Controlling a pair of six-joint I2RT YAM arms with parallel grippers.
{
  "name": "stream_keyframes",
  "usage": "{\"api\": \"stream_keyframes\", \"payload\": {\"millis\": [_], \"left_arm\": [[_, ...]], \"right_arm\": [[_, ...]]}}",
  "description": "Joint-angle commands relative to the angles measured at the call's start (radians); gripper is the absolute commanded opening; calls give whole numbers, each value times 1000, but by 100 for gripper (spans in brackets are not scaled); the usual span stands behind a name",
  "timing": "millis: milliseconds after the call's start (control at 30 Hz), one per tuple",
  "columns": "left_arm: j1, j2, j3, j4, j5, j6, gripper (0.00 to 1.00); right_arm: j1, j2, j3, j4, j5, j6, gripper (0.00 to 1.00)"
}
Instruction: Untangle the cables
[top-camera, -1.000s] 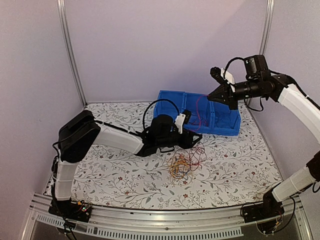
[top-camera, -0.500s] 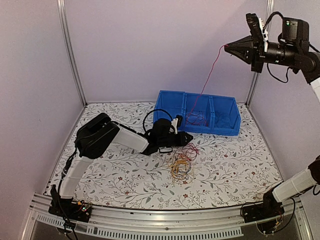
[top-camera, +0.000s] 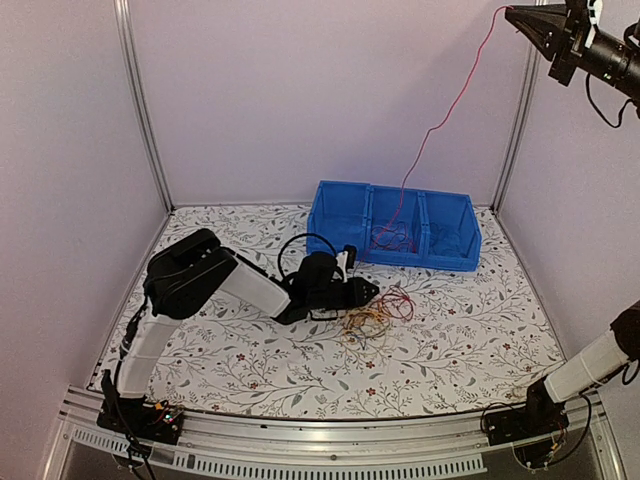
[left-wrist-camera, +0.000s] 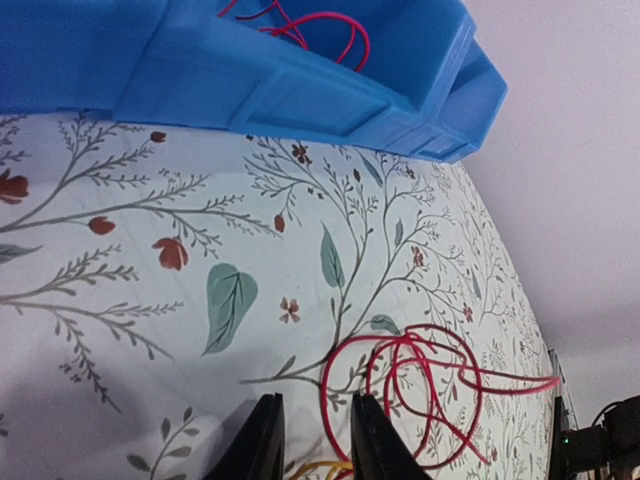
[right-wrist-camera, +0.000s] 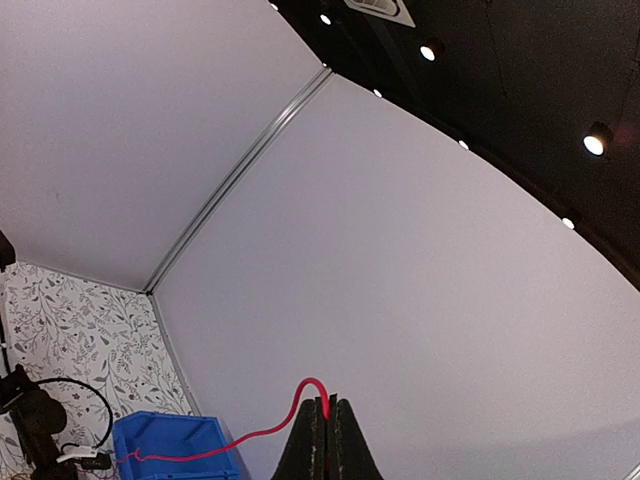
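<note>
Right arm is holding one red strand high; the loose pile is lying at the left claw.

Floral table is carrying a three-compartment blue bin at the back, with the left arm lying low in front of it. The cables are sitting on the cloth just before the bin. Red cable is running slack from the middle compartment up to the right gripper, which is pinching it fully closed. Left gripper is showing a narrow gap, with a red loop passing through unclamped.

The cables lie on the worktop just ahead of the left gripper, the bin stands farther back, and a single cable runs from the bin's middle compartment up to the right gripper.
</note>
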Motion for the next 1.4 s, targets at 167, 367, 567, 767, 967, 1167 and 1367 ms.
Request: {"api": "stream_keyframes", "payload": {"millis": [167, 367, 567, 767, 967, 1167, 1367], "left_arm": [[52, -223, -340, 182, -68, 5, 15], [49, -357, -393, 109, -104, 197, 12], [21, -477, -446, 113, -187, 334, 9], [-35, -486, -411, 86, -226, 473, 8], [-72, -456, -407, 131, -200, 490, 3], [-104, -445, -405, 188, -120, 543, 1], [-110, -507, -400, 53, -242, 475, 15]], "right_arm": [[-57, -15, -177, 95, 301, 8, 0], [-68, -209, -780, 111, 218, 5, 0], [-81, -381, -1285, 79, 164, -74, 0], [-95, -485, -1601, 92, 172, -118, 0], [-96, -498, -1707, 85, 166, -166, 41], [-94, -381, -1552, 86, -32, -166, 60], [-8, -234, -1443, 205, -19, -75, 60]]}}
